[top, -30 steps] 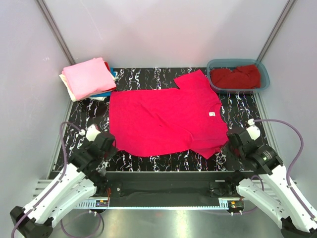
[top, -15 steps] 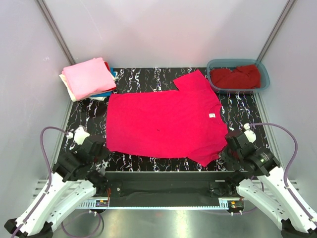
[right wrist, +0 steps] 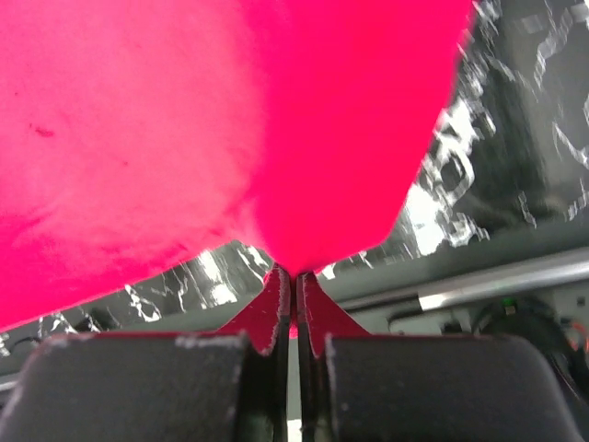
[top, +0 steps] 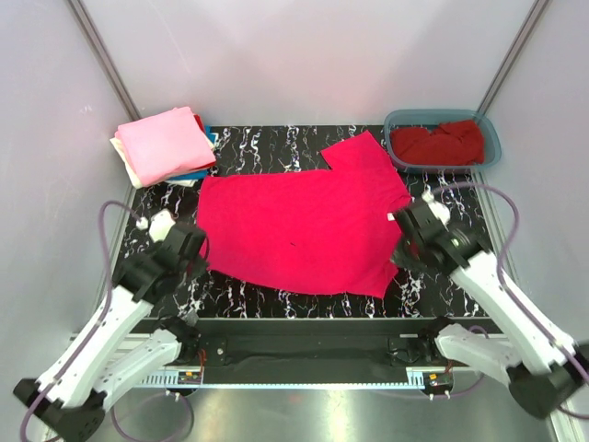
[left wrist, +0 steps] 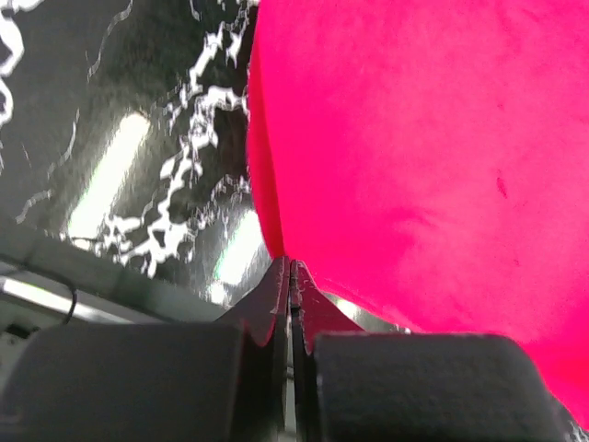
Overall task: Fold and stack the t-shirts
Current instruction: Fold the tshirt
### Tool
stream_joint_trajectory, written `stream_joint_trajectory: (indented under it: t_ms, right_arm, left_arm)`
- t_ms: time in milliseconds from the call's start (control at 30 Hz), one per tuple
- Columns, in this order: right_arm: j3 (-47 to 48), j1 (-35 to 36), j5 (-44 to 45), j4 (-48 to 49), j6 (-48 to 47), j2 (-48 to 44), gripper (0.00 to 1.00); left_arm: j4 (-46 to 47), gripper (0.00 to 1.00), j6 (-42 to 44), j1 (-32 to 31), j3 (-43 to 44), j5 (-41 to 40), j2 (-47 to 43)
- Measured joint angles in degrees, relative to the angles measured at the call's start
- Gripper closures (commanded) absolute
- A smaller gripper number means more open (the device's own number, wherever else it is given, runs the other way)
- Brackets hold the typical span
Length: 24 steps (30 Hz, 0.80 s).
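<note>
Top external view: the bright pinkish-red t-shirt (top: 304, 221) lies spread open across the middle of the black marbled table (top: 276, 138). One sleeve points toward the upper right of the frame, and a small white label shows at the neck on the shirt's right side. The left gripper (top: 195, 250) sits at the shirt's lower left edge and the right gripper (top: 402, 250) at its lower right edge, each arm reaching in from the bottom of the frame. In the left wrist view the two dark fingers are pressed together with the shirt's hem pinched between their tips, and the cloth rises away from them toward the upper right. In the right wrist view the fingers likewise meet on a fold of the same red cloth, which fills the upper left of that frame. In the upper left corner of the table, apart from the spread shirt, sits a stack of folded shirts, with a light pink shirt (top: 166, 143) on top and cream (top: 122, 158) and blue (top: 195, 174) edges showing beneath. At the upper right stands a teal tub (top: 489, 129) with a darker red shirt (top: 437, 143) crumpled inside.
</note>
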Motion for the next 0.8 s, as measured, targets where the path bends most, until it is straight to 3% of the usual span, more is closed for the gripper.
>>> stream_joint_trajectory:
  t_ms: [333, 800]
  right_arm:
    - [11.1, -10.9, -1.7, 7.9, -12.2, 22.6, 1.0]
    - [24.5, -16.6, -1.7, 10.7, -20.0, 37.7, 1.0]
  left_arm:
    - [13.3, 1.0, 17.2, 20.7, -0.2, 12.4, 14.7]
    - [22.9, 1.0, 27.0, 28.1, -0.3, 19.3, 29.6]
